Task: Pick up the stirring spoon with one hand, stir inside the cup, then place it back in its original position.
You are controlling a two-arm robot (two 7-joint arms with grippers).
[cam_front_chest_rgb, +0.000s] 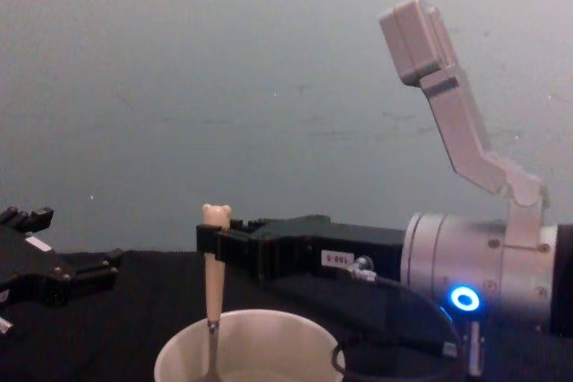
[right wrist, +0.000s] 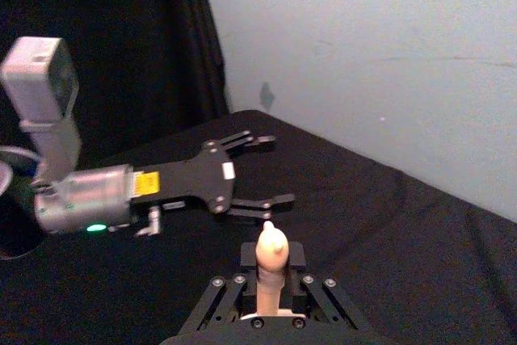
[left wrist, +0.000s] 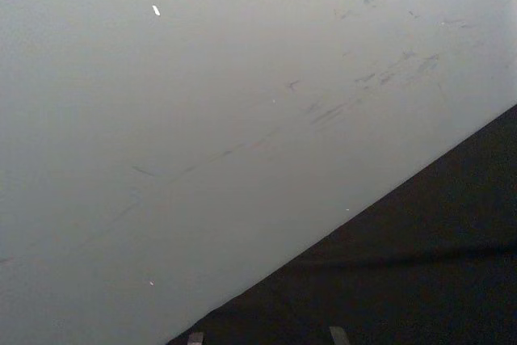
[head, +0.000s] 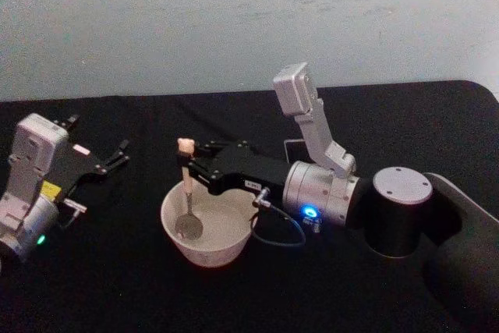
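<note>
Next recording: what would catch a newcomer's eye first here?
The right gripper, reaching in from the right, is shut on the stirring spoon and holds it upright, with its metal bowl down inside the cup in the middle of the black table. The left gripper sits open and idle at the table's left side.

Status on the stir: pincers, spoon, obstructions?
Long black flat right pincer shut on small metal-bowled, cream bear-handled spoon, upright, bowl inside wide round cream-white cup. Black left pincer open, idle left of cup, apart from it.
</note>
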